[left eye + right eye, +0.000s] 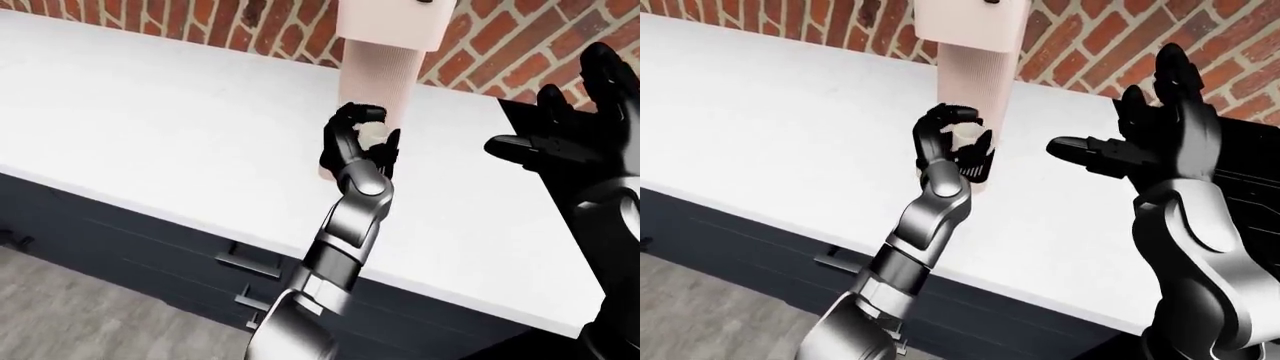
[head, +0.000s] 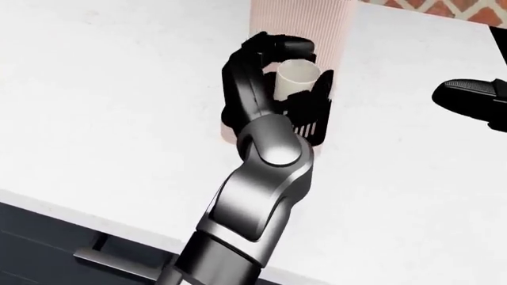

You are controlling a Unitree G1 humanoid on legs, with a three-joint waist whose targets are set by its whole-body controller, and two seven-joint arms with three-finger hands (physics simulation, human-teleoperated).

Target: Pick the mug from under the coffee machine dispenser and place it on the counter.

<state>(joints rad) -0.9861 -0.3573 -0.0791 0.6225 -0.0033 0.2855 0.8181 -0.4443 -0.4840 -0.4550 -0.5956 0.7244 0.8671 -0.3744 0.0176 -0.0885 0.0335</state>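
The left hand (image 2: pixel 273 71) is wrapping its black fingers (image 2: pixel 277 43) around the mug (image 2: pixel 297 76), with the thumb on the mug's right side in the head view, so it is grasping the mug. The mug is standing upright on the drip tray (image 2: pixel 311 127), under the pink coffee machine (image 1: pixel 975 75), on the white counter (image 1: pixel 150 127). The right hand (image 1: pixel 1160 131) is hanging above the counter, well apart from the mug, with its fingers spread and holding nothing.
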